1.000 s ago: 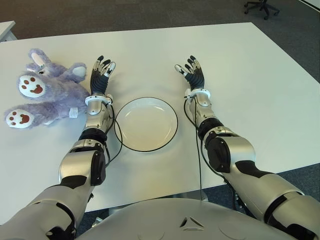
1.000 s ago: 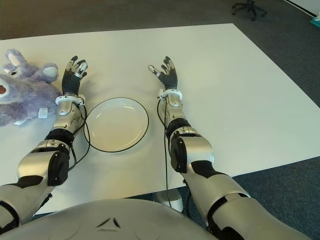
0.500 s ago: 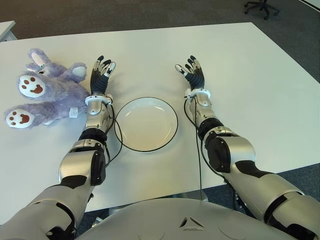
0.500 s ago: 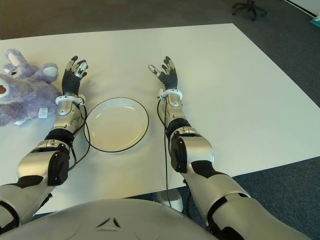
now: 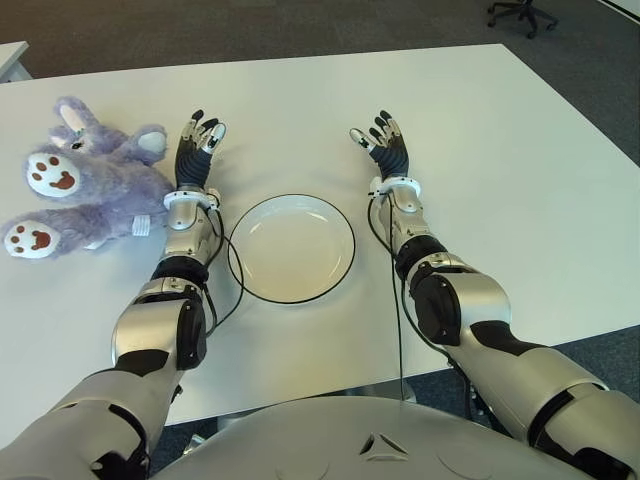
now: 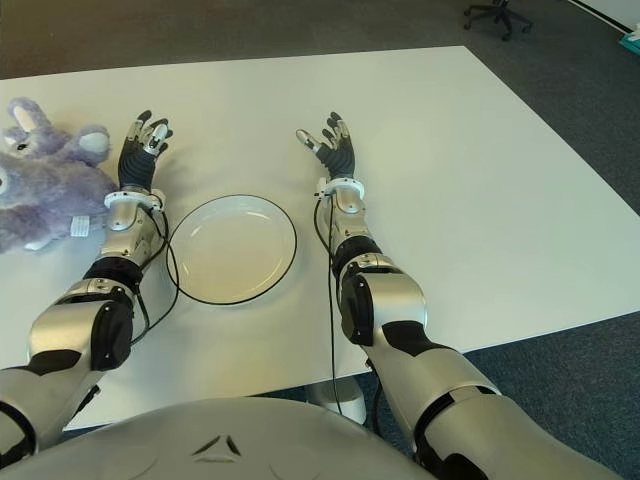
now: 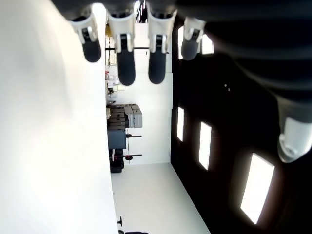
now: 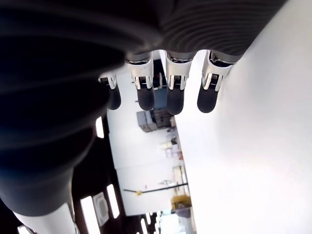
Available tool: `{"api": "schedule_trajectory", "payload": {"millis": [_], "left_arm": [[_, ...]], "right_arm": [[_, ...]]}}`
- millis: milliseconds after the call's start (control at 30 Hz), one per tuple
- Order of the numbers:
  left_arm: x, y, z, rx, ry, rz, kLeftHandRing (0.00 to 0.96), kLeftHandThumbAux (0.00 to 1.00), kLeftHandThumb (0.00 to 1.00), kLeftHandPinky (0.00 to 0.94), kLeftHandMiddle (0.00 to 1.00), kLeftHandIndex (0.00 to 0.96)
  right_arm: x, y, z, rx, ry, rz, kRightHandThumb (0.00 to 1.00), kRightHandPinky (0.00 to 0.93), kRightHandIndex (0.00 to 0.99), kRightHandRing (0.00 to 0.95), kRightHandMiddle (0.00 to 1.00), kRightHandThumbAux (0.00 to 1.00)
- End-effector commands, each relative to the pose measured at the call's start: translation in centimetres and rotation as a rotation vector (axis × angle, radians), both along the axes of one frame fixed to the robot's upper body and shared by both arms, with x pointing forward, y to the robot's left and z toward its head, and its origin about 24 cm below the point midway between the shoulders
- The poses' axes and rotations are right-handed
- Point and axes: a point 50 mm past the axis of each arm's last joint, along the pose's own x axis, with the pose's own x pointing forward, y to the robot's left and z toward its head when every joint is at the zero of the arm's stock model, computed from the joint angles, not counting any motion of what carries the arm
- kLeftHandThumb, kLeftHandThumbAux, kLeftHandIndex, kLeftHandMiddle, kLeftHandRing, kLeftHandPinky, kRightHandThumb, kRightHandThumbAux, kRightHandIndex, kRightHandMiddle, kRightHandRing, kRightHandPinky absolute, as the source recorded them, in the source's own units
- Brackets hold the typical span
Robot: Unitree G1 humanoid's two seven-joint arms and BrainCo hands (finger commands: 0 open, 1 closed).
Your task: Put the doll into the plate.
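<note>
I see the white table (image 5: 520, 150) filling most of my forward view, with dark carpet beyond it and an office chair (image 5: 522, 14) at the far right corner. The doll (image 5: 85, 185), a purple plush animal with white paw pads, lies on the table at my far left, soles turned toward me. It is not in the plate (image 5: 291, 248), which sits empty near the table's middle, between my two forearms, a white dish with a dark rim. My left hand (image 5: 196, 149) is stretched forward just beside the doll's right flank, fingers (image 7: 126, 58) straight and spread wide, holding nothing; I cannot tell whether it touches the plush. My right hand (image 5: 385, 145) reaches out on the far side of the plate, well apart from the doll, fingers likewise splayed and empty.
</note>
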Motion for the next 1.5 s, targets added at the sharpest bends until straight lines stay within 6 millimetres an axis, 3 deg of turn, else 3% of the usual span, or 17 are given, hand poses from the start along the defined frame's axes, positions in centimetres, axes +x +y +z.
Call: {"api": "schedule_trajectory", "payload": {"millis": [33, 333, 533, 733, 1200, 1500], "left_arm": [[-1.3, 0.5, -2.0, 0.002, 0.075, 0.007, 0.168, 0.479, 0.000, 0.086, 0.178, 0.035], [-0.3, 1.0, -0.5, 0.025, 0.041, 0.009, 0.138, 0.492, 0.000, 0.072, 0.153, 0.033], [0.5, 1.4, 1.0, 0.044, 0.010, 0.014, 0.159, 0.483, 0.000, 0.114, 0.169, 0.043], [1.0, 1.5, 2.3, 0.058, -0.029, 0.012, 0.146, 0.480, 0.000, 0.085, 0.165, 0.046], [2.0, 2.8, 5.8, 0.095, -0.120, 0.020, 0.152, 0.472, 0.000, 0.162, 0.153, 0.049], [2.4, 2.8, 6.9, 0.114, -0.154, 0.012, 0.133, 0.469, 0.000, 0.116, 0.145, 0.059]], "right_arm": [[-1.3, 0.0, -3.0, 0.005, 0.138, -0.007, 0.116, 0.096, 0.049, 0.077, 0.074, 0.787], [-1.3, 0.1, -3.0, 0.002, 0.138, -0.004, 0.101, 0.099, 0.047, 0.075, 0.070, 0.783], [-1.3, 0.1, -2.9, 0.007, 0.138, -0.006, 0.103, 0.096, 0.047, 0.077, 0.074, 0.788], [-1.3, 0.1, -2.9, 0.007, 0.136, -0.008, 0.108, 0.112, 0.051, 0.084, 0.079, 0.788], [-1.3, 0.2, -2.9, 0.006, 0.135, -0.003, 0.104, 0.088, 0.046, 0.077, 0.076, 0.780], [-1.4, 0.3, -3.0, 0.005, 0.136, -0.002, 0.094, 0.096, 0.042, 0.077, 0.074, 0.777]]}}
